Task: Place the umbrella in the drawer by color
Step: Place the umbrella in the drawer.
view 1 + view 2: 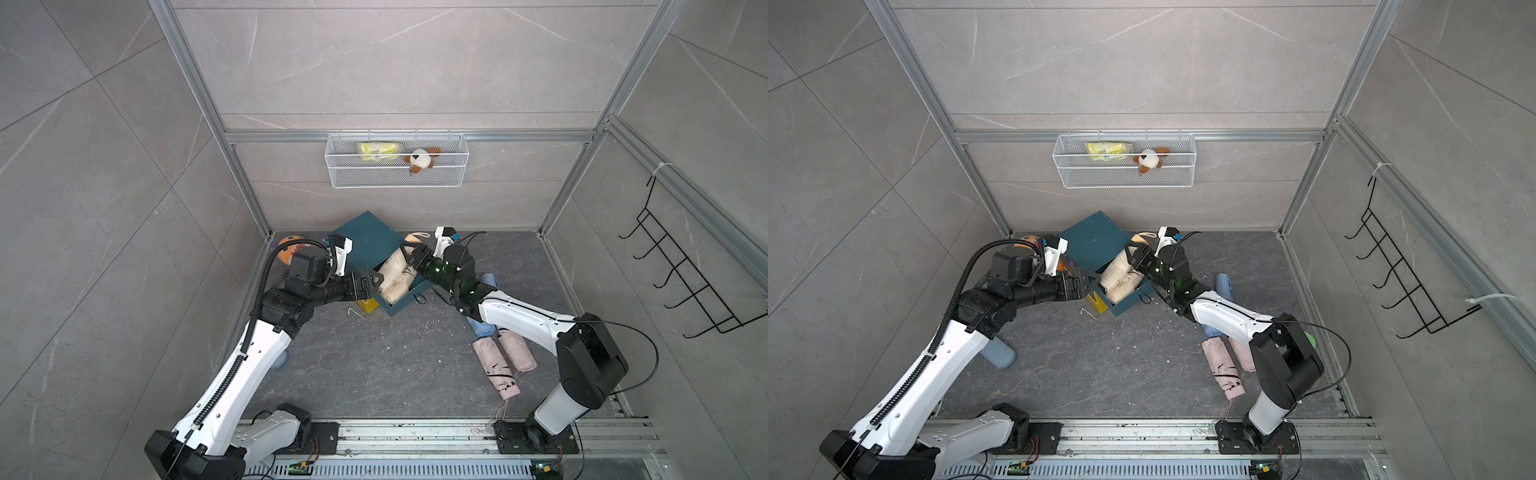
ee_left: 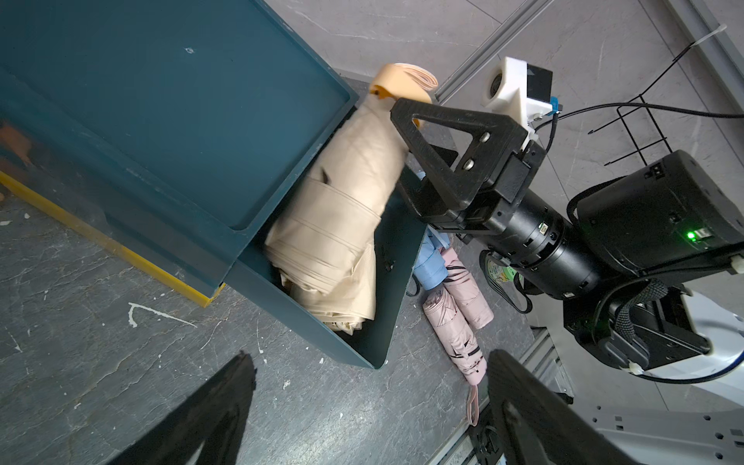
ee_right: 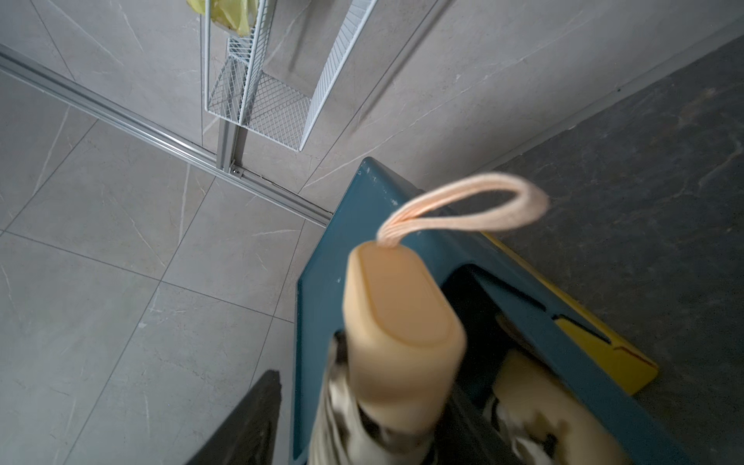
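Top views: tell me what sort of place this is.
Likely a robot test cell, not a home: grey tile-look panels in a bare aluminium frame, a white wire mesh basket hung on it, two robot arms on a metal base rail.

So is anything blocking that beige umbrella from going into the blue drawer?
Nothing visible does. The beige umbrella lies in the open drawer atop other beige fabric; only its handle end sticks out, between the right gripper's open jaws.
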Robot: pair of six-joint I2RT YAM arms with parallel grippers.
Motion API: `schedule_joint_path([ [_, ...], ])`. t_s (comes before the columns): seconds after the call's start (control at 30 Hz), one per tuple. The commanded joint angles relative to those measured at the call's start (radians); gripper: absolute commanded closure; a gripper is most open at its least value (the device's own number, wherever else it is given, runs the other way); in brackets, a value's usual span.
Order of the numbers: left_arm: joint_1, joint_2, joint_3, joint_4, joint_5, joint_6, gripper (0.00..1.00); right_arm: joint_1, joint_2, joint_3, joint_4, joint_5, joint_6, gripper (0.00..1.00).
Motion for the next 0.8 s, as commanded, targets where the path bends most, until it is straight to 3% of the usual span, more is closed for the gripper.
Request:
schedule_joint_path([
  [0.0, -0.001, -0.004, 0.0, 0.009, 0.006, 0.024, 0.07, 0.007, -0.051, 0.044, -0.061, 0.052, -0.06, 0.28],
  [0.1, 0.0, -0.003, 0.0, 0.012, 0.008, 0.022, 0.07, 0.006, -0.083, 0.062, -0.129, 0.091, -0.106, 0.24],
  [0.47, -0.001, 0.001, 0.004, 0.016, -0.026, 0.0, 0.07, 0.005, -0.175, 0.111, -0.27, 0.175, -0.257, 0.24],
  [0.77, 0.0, 0.026, 0.011, 0.02, -0.045, -0.008, 0.07, -0.027, -0.078, 0.256, -0.423, 0.052, -0.319, 0.24],
])
